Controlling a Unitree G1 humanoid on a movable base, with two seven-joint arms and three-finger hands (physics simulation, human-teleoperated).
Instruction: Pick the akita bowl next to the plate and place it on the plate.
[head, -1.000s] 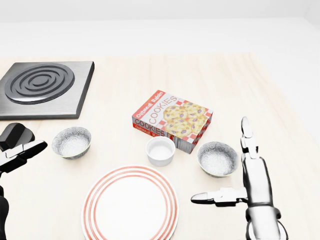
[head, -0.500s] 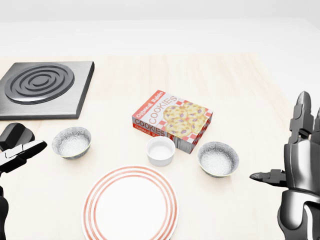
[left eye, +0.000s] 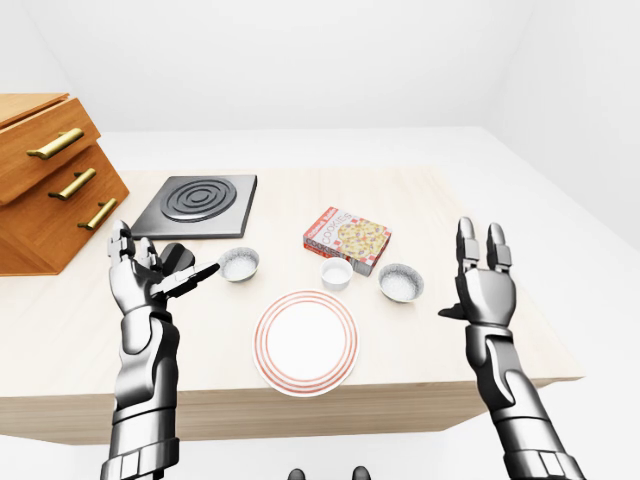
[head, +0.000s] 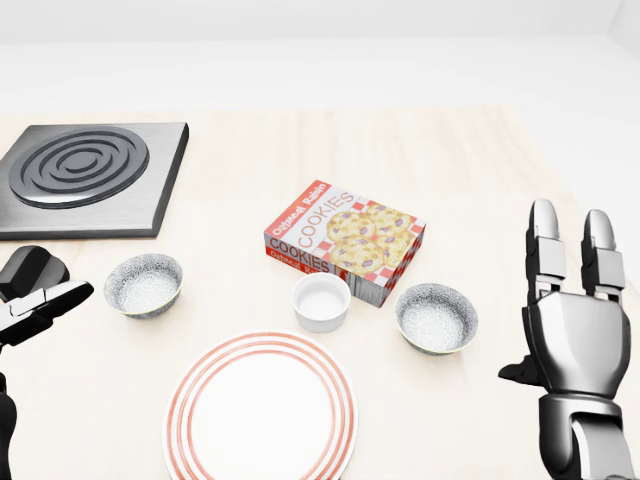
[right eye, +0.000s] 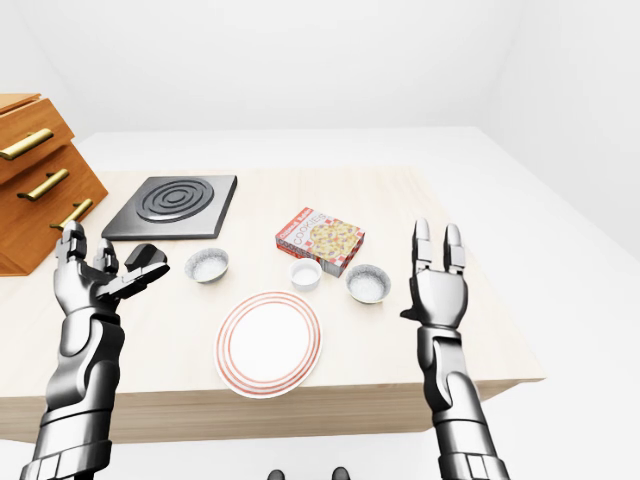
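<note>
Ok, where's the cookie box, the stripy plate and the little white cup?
cookie box (head: 345, 243): head view, on its printed top.
plate (head: 262, 415): head view, on its bare white middle.
white cup (head: 321, 300): head view, on its hollow inside.

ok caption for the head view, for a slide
Open right hand hovers right of a speckled bowl, with the striped plate, white cup and cookie box on the table.

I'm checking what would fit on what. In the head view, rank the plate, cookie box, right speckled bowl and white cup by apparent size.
1. plate, though nearest the camera and cut by the bottom edge
2. cookie box
3. right speckled bowl
4. white cup, a little smaller
</note>
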